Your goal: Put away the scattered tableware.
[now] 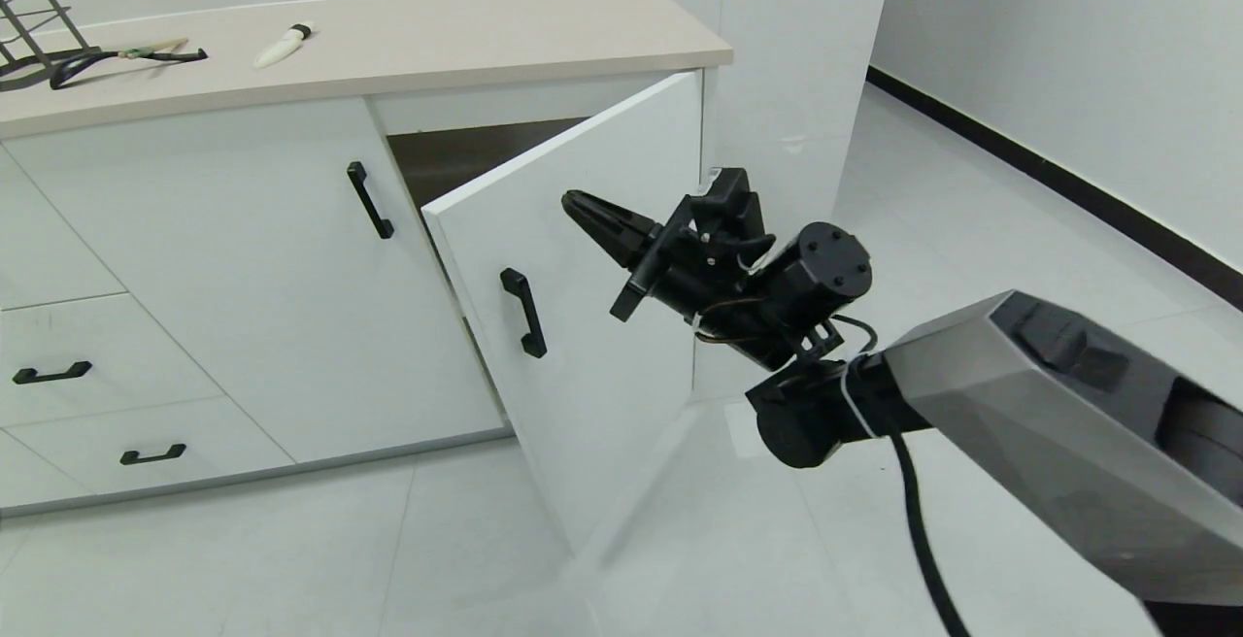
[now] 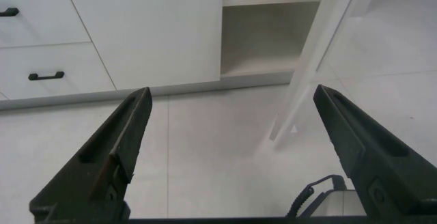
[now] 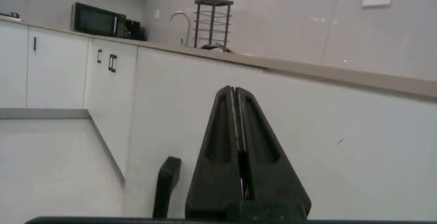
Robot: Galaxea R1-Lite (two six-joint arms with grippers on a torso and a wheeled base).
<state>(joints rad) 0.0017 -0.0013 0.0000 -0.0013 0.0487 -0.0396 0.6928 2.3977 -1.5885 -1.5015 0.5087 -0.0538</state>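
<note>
White utensil (image 1: 282, 46) with black tip and dark slender utensil (image 1: 167, 54) lie flat, apart, on the far-left countertop (image 1: 466, 35).

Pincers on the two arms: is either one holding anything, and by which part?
Nothing is held. The right pincer is shut and empty in front of the open cabinet door; the left pincer is open above the floor.

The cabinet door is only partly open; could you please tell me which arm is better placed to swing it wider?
Right, probably. The right gripper, shut, sits before the door, close to its handle. The left gripper hangs open low over the floor, farther from the door.
</note>
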